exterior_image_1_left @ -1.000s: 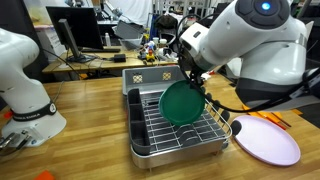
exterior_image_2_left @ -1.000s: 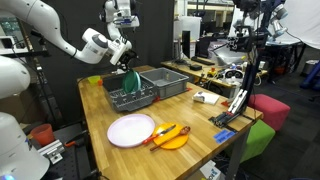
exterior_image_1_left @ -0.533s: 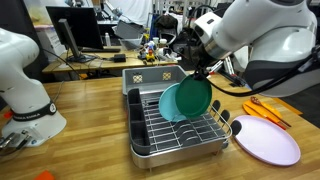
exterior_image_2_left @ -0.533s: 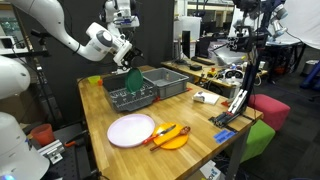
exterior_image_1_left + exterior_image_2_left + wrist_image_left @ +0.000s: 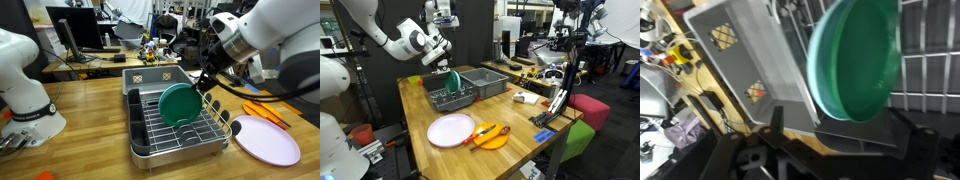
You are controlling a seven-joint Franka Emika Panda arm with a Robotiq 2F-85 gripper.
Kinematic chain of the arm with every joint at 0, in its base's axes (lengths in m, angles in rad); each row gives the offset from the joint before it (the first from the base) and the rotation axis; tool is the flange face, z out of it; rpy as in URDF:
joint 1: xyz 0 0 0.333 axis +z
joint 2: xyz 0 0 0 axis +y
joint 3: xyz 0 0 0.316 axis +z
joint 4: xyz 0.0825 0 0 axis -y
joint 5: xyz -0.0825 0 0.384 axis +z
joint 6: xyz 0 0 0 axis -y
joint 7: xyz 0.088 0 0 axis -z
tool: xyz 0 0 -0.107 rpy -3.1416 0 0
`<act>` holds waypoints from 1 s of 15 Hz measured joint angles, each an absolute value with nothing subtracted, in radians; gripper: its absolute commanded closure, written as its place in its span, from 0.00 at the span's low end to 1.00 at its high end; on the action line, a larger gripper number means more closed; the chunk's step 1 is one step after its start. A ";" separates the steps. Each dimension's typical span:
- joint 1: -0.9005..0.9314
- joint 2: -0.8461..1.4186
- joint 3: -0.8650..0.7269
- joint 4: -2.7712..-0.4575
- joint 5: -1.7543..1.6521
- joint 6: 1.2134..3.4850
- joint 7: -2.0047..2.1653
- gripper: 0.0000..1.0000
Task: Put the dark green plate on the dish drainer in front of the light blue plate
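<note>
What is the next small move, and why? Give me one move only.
Probably draw the gripper up and back from the dish drainer. The dark green plate already stands on edge among the wires. In the wrist view the fingers look spread and clear of it, so only a retreat that avoids brushing its rim seems left.

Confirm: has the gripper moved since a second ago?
Yes, in an exterior view the gripper shifted toward the dish drainer's rim nearest the lavender plate.
</note>
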State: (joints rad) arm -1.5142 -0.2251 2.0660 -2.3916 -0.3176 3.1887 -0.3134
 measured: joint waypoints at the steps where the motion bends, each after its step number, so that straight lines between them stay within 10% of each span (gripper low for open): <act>1: -1.460 -0.193 2.061 -2.421 -0.318 3.186 -0.294 0.00; 15: -1.147 -0.145 1.980 -2.475 -0.317 3.171 -0.122 0.00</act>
